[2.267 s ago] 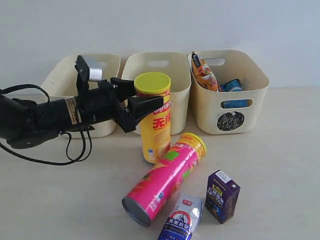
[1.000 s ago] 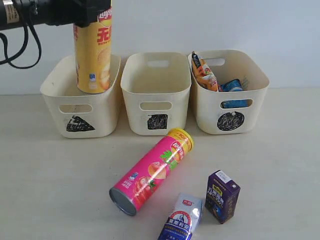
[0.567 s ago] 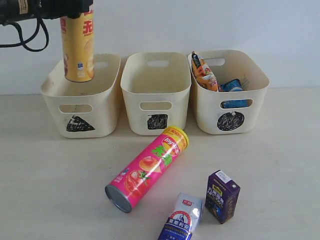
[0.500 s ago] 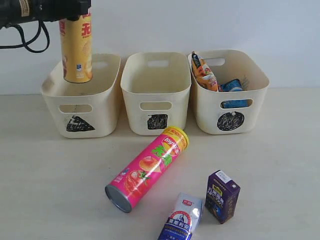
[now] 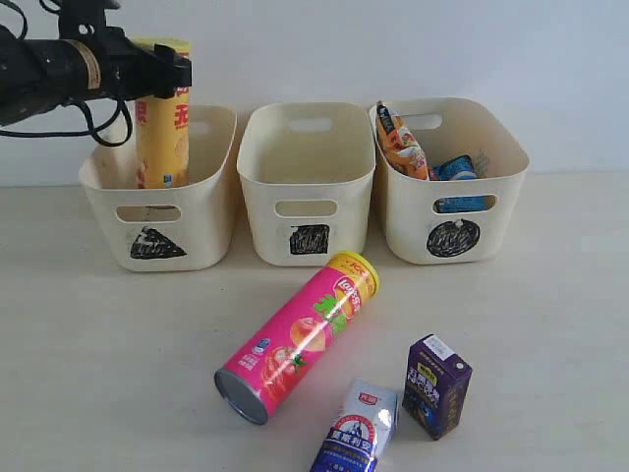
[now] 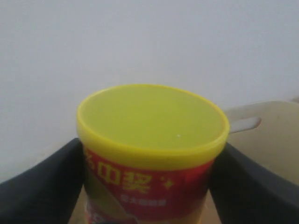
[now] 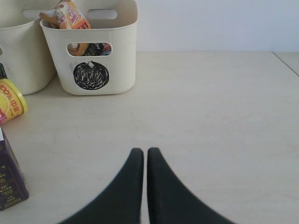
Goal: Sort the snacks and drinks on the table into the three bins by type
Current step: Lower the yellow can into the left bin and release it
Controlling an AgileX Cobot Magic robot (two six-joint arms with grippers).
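Note:
My left gripper (image 5: 163,71) is shut on the top of the yellow Lay's tube (image 5: 161,138), which stands upright with its lower end inside the triangle bin (image 5: 193,224). In the left wrist view the yellow tube (image 6: 152,140) fills the space between the black fingers (image 6: 39,186). The pink tube (image 5: 300,334) lies on the table (image 5: 550,324) in front of the square bin (image 5: 339,218). The purple carton (image 5: 436,385) and the white-and-blue carton (image 5: 359,428) sit near the front edge. My right gripper (image 7: 145,151) is shut with nothing in it, well above bare table, and is out of the exterior view.
The circle bin (image 5: 491,226) holds orange packets (image 5: 401,143) and a blue packet (image 5: 458,169). The square bin looks empty. The right wrist view shows the circle bin (image 7: 117,56), the purple carton (image 7: 9,184) and the pink tube's yellow lid (image 7: 10,105).
The left arm has lowered the yellow tube from above the triangle bin down into it. The pink tube has rolled slightly to the right. The cartons have not moved.

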